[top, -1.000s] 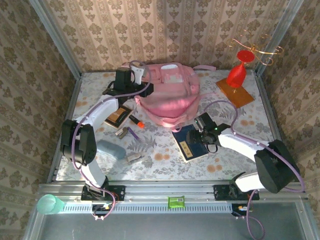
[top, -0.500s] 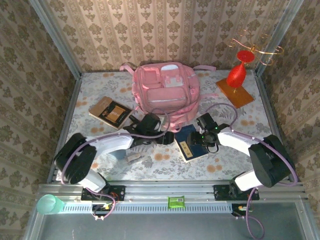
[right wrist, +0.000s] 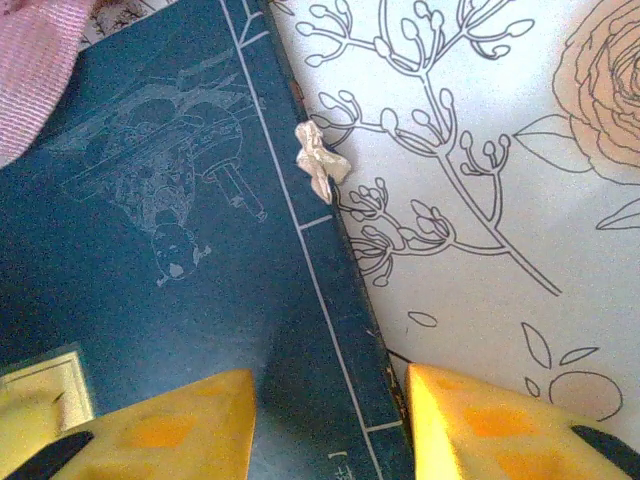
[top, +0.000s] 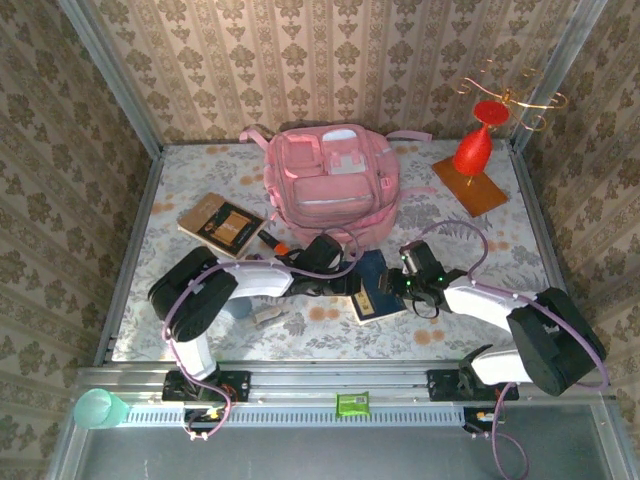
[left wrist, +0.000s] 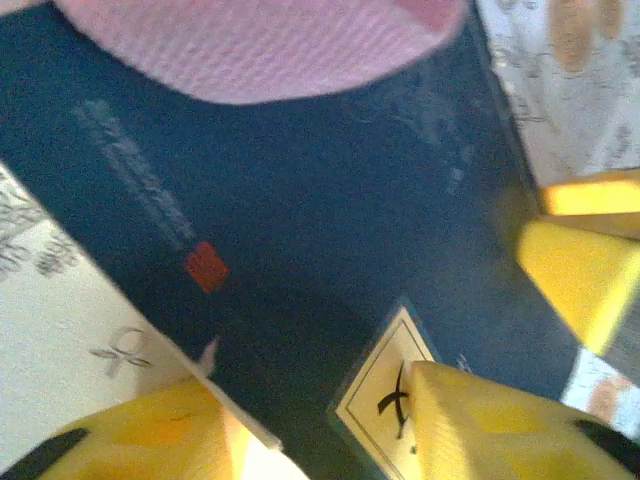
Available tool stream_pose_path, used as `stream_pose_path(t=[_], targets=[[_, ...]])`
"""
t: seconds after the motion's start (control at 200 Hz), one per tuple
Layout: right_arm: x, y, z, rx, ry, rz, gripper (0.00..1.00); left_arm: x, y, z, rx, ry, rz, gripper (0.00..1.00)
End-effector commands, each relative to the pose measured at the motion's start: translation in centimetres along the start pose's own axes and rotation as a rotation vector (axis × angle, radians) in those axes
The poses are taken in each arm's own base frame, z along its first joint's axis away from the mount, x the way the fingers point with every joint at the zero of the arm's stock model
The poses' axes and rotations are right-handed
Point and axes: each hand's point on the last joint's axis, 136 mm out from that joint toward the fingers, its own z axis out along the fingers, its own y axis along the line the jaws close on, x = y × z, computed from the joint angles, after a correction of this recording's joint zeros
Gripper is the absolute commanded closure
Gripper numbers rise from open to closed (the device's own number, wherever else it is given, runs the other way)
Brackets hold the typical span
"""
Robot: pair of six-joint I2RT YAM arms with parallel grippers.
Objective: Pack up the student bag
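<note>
Pink student bag (top: 330, 180), dark-blue book (top: 378, 290)

The student bag (top: 330, 185) is no longer crumpled and bunched; it now lies spread flat with its zipped pockets facing up; the left gripper (top: 335, 262) is gone from the bag's far left corner and now sits near the centre of the table, at the left edge of the dark blue book (top: 372, 297); that book now lies slightly further left and a little turned; the right gripper (top: 398, 283) is a touch nearer the bases, its jaws narrower than before, straddling the book's right edge.
</note>
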Motion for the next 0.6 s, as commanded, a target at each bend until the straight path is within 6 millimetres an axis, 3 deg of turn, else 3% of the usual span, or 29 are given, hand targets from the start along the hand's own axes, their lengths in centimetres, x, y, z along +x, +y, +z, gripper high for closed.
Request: stream_pose_path(t=[0.0, 0.18, 0.3, 0.36, 0.485, 0.595], targets=[[4.4, 3.2, -0.5, -0.166, 0.177, -0.002, 0.57, -0.7, -3.7, 0.6, 0.114, 0.004, 0.042, 0.69], [3.9, 1.7, -2.1, -0.087, 0.151, -0.073, 0.53, -0.3, -4.1, -0.8, 0.110, 0.006, 0.051, 1.00], [2.8, 0.8, -4.0, -0.070, 0.134, -0.095, 0.33, 1.0, -5.3, -4.1, 0.181, 0.012, 0.082, 1.00], [2.4, 1.5, -4.8, -0.137, 0.132, -0.091, 0.24, 1.4, -6.3, -6.0, 0.235, -0.008, 0.112, 1.00], [1.8, 4.9, -6.3, -0.361, 0.123, -0.075, 0.12, -0.3, -8.9, -10.4, 0.352, -0.126, 0.164, 1.00], [1.2, 8.1, -7.2, -0.557, 0.107, -0.076, 0.08, -2.0, -10.1, -12.3, 0.431, -0.176, 0.176, 1.00]])
